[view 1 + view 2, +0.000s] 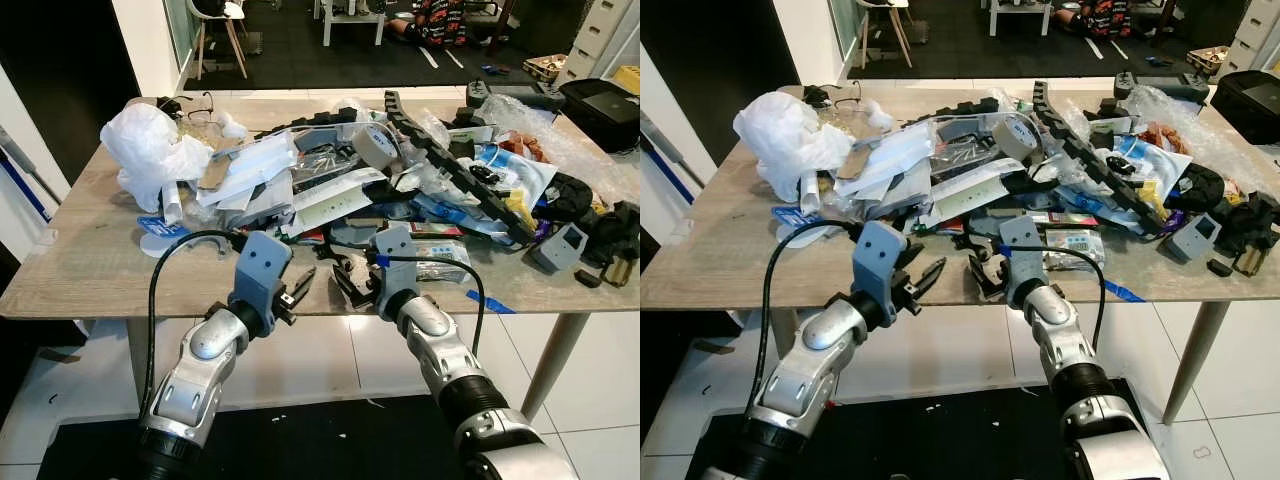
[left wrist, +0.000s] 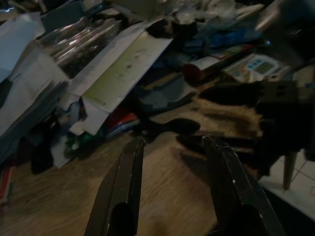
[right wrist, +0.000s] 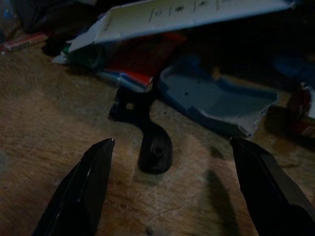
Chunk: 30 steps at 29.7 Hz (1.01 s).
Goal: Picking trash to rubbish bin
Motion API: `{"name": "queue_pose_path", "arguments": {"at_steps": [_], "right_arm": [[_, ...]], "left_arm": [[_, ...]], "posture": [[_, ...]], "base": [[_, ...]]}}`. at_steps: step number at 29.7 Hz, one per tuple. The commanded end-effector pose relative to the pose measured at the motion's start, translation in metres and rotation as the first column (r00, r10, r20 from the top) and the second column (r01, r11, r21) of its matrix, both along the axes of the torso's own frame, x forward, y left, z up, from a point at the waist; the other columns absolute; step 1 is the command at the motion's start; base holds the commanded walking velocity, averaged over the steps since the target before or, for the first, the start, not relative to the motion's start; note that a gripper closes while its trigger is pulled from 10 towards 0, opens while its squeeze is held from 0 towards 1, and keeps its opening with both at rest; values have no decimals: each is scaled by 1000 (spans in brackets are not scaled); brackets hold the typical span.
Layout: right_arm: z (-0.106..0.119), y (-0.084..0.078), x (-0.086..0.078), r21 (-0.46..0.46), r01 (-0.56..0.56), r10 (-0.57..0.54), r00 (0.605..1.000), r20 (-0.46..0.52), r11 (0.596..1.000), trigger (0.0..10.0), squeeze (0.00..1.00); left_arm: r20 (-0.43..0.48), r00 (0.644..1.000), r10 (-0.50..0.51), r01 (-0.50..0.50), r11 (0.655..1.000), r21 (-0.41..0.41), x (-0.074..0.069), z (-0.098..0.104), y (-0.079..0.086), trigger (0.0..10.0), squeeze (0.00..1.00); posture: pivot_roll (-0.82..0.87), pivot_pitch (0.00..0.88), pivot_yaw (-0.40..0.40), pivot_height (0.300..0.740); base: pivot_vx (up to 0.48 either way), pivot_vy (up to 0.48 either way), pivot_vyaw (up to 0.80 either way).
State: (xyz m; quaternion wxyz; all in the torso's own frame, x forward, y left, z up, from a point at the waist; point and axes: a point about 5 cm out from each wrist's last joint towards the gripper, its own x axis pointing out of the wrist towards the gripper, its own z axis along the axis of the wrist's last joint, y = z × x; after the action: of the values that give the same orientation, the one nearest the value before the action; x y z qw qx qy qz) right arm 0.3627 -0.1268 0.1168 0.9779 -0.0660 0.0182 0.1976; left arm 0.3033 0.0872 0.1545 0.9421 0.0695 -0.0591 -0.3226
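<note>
Clearly, the task was only at its beginning, with both end effectors poised at the near edge of the tabletop point(image 1: 80, 270).

Nothing seemed removed so far: the trash pile point(image 1: 400, 180) covered most of the tabletop, with a white plastic bag point(image 1: 150, 145), a roll of tape point(image 1: 377, 147), a long black cable chain point(image 1: 450, 165) and paper packaging point(image 1: 335, 195) mixed together. The right end effector point(image 3: 172, 187) was released, its fingers spread wide on both sides of a small black plastic bracket point(image 3: 147, 132) lying flat on the wood, just before the pile. The left end effector point(image 2: 172, 191) was also released and empty, hovering near the edge. Judging from this, the bracket looked like the first piece to take; no rubbish bin could be seen.
</note>
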Motion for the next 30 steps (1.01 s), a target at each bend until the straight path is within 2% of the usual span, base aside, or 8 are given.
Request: {"name": "queue_pose_path", "arguments": {"at_steps": [1, 9, 10, 12, 13, 15, 16, 30], "right_arm": [[-5, 0, -1, -3, -3, 3, 1000, -16, 1000, 10000, 0], [-7, 0, 2, -11, -19, 19, 999, -37, 1000, 10000, 0], [-7, -1, 2, -8, -17, 17, 999, -39, 1000, 6745, 0], [-7, -1, 3, -6, -16, 16, 999, -40, 1000, 6235, 0], [-7, -2, 3, -4, -14, 14, 999, -42, 1000, 3529, 0], [-7, -2, 3, -4, -14, 14, 999, -43, 1000, 2667, 0], [-7, -3, 4, -3, -15, 15, 999, -43, 1000, 0, 0], [-5, -2, 5, 10, -18, 18, 999, -28, 1000, 0, 0]], "left_arm": [[-6, 1000, -16, 16, 1000, 15, -3, -3, 2, 10000, 0], [-7, 999, -33, 33, 999, 25, -4, -3, 1, 10000, 0], [-8, 999, -35, 35, 999, 26, -5, -4, 1, 10000, 0], [-9, 999, -38, 38, 999, 27, -5, -4, 1, 10000, 0], [-11, 999, -42, 42, 999, 29, -6, -4, 1, 10000, 0], [-12, 999, -44, 44, 999, 31, -6, -4, 1, 10000, 0], [-12, 999, -47, 47, 998, 33, -6, -5, 0, 10000, 0], [-15, 998, -54, 54, 998, 45, -5, -6, 0, 10000, 0]], "posture": [[-20, 124, 33, 740], [-21, 127, 34, 740], [-21, 128, 35, 740], [-21, 128, 36, 740], [-22, 128, 37, 740], [-21, 128, 37, 740], [-21, 128, 37, 740], [-25, 128, 36, 740]], "base": [[0, 0, 0], [0, 0, 0], [0, 0, 0], [0, 0, 0], [0, 0, 0], [0, 0, 0], [0, 0, 0], [0, 0, 0]]}}
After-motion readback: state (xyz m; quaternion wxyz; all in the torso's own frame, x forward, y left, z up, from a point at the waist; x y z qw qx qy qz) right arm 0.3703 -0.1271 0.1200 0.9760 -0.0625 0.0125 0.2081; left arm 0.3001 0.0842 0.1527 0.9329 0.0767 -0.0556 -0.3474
